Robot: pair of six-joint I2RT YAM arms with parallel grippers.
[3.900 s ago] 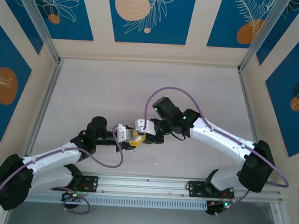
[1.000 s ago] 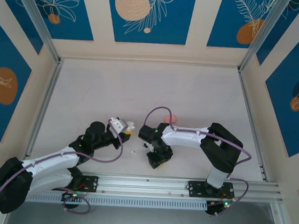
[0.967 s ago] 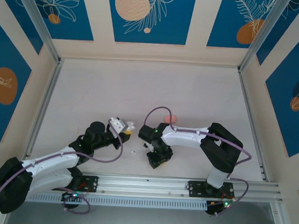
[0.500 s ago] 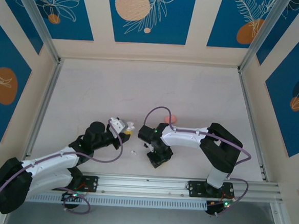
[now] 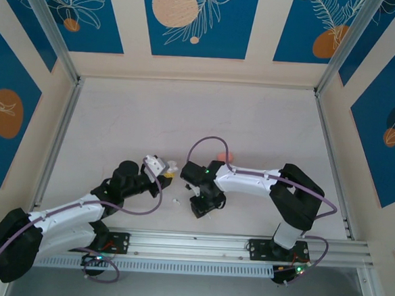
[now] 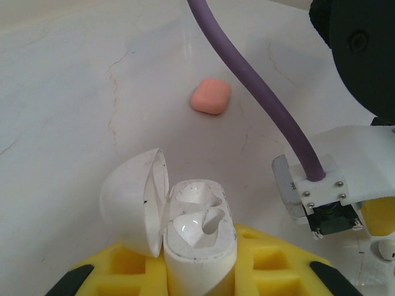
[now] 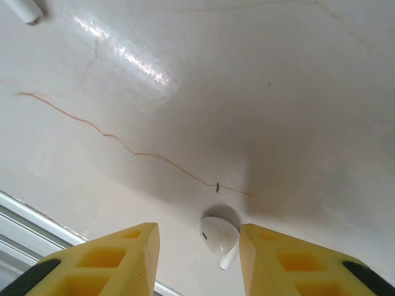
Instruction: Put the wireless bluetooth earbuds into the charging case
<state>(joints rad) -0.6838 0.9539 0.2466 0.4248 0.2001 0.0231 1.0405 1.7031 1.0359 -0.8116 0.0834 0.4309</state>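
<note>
White charging case (image 6: 197, 246) clamped in the left gripper (image 6: 199, 280); right gripper (image 7: 197, 233) set down over a loose earbud.
The left gripper's yellow pads (image 6: 133, 271) are closed on the case's lower body. Its lid is swung open to the left and its two glossy wells face up, though I cannot tell whether anything sits in them. The right gripper's yellow fingers (image 7: 114, 259) stand apart, pointing down at the pale marbled table (image 5: 152, 118). One white earbud (image 7: 220, 237) lies on the table between them, with a gap on one side only. From above, a second white earbud (image 5: 176, 202) lies on the table just left of the right gripper, near the front rail (image 5: 245, 245). A salmon-pink case (image 6: 211, 96), shut, rests farther back, beyond the right arm's purple cable (image 6: 259, 92).
</note>
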